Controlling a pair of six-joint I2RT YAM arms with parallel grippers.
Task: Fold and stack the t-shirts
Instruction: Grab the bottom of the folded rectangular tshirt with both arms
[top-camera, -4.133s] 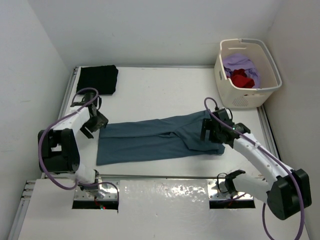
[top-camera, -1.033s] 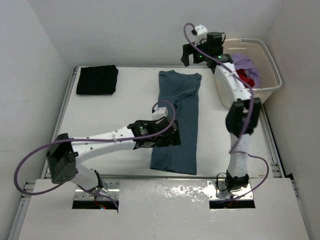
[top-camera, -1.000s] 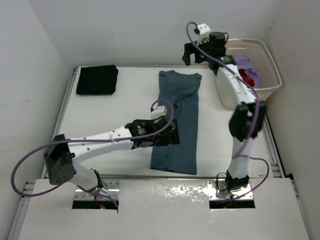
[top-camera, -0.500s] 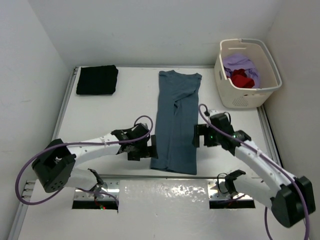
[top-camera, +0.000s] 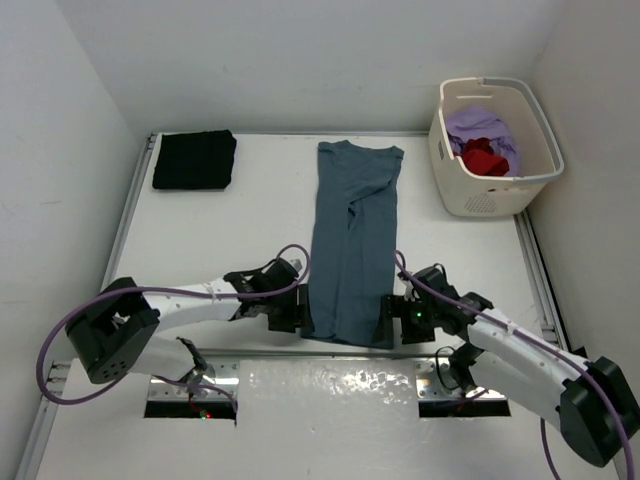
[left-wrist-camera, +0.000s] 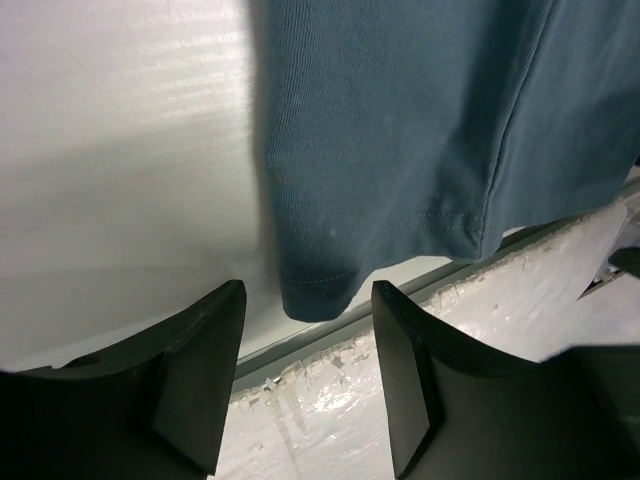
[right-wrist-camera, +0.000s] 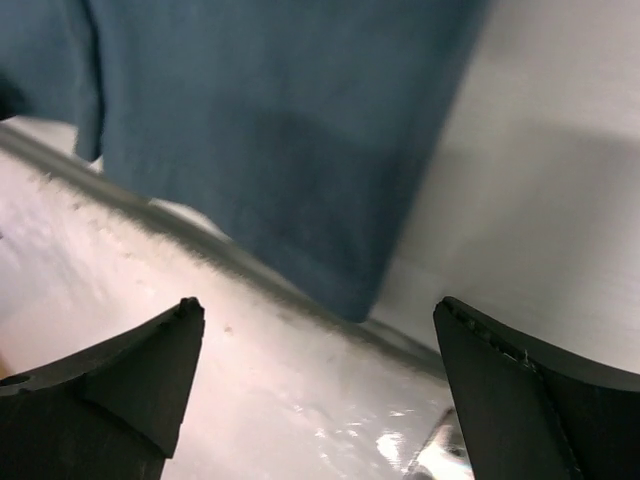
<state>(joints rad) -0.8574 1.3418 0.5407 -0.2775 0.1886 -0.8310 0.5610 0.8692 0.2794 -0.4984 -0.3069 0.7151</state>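
The teal-blue shirt (top-camera: 352, 240) lies flat as a long narrow strip down the middle of the table (top-camera: 230, 230), its stitched end at the near edge. The left gripper (top-camera: 292, 312) sits at that end's left corner, its fingers (left-wrist-camera: 200, 370) partly apart with the corner between their tips, not pinched. The right gripper (top-camera: 392, 318) sits at the right corner, spread wide, with the cloth just ahead. The black shirt (top-camera: 195, 158) lies folded far left. The lavender shirt (top-camera: 480, 125) and red shirt (top-camera: 485, 160) lie in the basket (top-camera: 490, 200).

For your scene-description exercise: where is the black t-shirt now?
In the top view, the black t-shirt lies folded at the far left corner of the table, left of the teal-blue t-shirt.
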